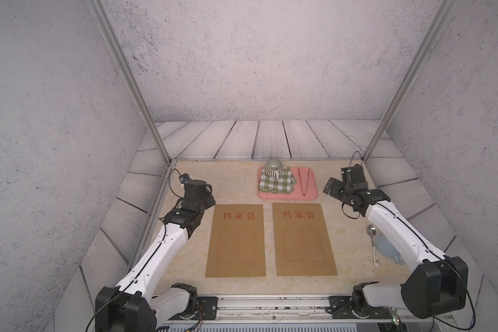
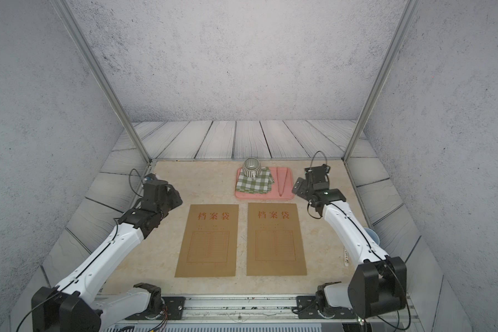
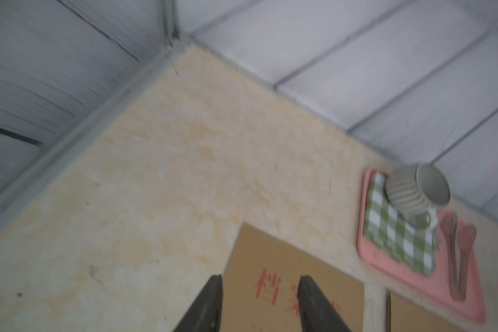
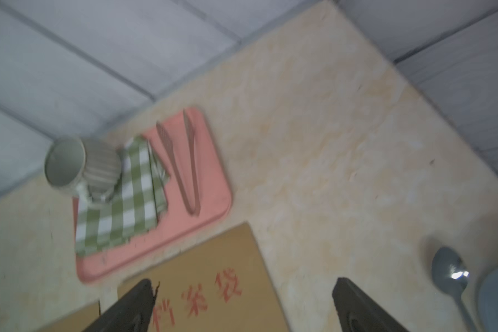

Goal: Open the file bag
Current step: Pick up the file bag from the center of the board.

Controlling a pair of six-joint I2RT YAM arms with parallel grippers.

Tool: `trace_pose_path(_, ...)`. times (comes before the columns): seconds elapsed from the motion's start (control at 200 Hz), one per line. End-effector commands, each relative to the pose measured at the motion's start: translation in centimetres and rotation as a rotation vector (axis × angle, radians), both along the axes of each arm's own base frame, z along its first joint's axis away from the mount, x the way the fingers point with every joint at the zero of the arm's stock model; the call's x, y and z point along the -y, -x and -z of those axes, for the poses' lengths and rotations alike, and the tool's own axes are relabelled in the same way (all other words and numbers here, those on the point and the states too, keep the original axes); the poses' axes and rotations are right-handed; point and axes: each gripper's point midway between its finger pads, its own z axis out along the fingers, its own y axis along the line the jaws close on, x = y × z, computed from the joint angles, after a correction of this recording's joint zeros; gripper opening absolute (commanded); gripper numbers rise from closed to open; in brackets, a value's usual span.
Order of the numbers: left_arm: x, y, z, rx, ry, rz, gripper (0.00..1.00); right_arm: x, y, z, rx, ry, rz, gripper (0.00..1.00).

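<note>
Two file bags (image 1: 235,240) lay side by side at the table (image 1: 230,184) centre; left gripper (image 3: 260,278) stood half-parted, right gripper (image 4: 243,281) wide, both empty.

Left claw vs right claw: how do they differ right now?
The left claw has its jaws closer together than the right claw, whose jaws stand wide. The left claw hangs by the far corner of the left file bag; the right claw hangs beside the pink tray. Both are open and hold nothing.
</note>
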Motion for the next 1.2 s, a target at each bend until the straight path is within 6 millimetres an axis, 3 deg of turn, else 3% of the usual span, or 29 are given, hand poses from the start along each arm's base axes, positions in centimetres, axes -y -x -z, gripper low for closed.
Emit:
trace_pose_path(0.0,3.3,4.4,5.2,-0.246,0.038,0.139,0.47,-3.9,5.6,1.0,-0.131,0.054,-0.122,0.99)
trace_pose_path(0.07,4.2,4.9,6.5,-0.287,0.05,0.166,0.45,-10.0,7.6,2.2,-0.161,-0.115,-0.356,1.0)
trace_pose_path(0.165,5.1,4.9,7.6,-0.346,0.08,0.172,0.29,-15.1,10.1,3.6,-0.197,-0.271,-0.489,0.99)
trace_pose_path(0.32,4.8,5.4,10.4,-0.43,0.085,0.111,0.11,-21.2,13.7,6.4,-0.315,-0.416,-0.624,0.91)
trace_pose_path(0.4,4.2,5.9,11.7,-0.464,0.082,0.069,0.0,-23.2,15.7,7.7,-0.36,-0.42,-0.679,0.9)
trace_pose_path(0.455,4.0,6.5,12.4,-0.485,0.085,0.049,0.0,-24.4,17.1,8.5,-0.401,-0.421,-0.717,0.88)
trace_pose_path(0.58,3.5,7.2,13.7,-0.504,0.1,0.004,0.0,-25.7,19.4,10.7,-0.496,-0.45,-0.731,0.84)
trace_pose_path(0.726,3.2,7.4,14.9,-0.535,0.125,-0.041,0.0,-25.1,20.9,13.2,-0.572,-0.475,-0.693,0.81)
trace_pose_path(1.026,1.7,9.1,16.6,-0.565,0.14,-0.109,0.0,-25.9,22.2,13.9,-0.622,-0.581,-0.695,0.72)
trace_pose_path(1.191,1.0,10.3,17.4,-0.596,0.146,-0.134,0.0,-26.0,22.4,15.3,-0.653,-0.599,-0.658,0.68)
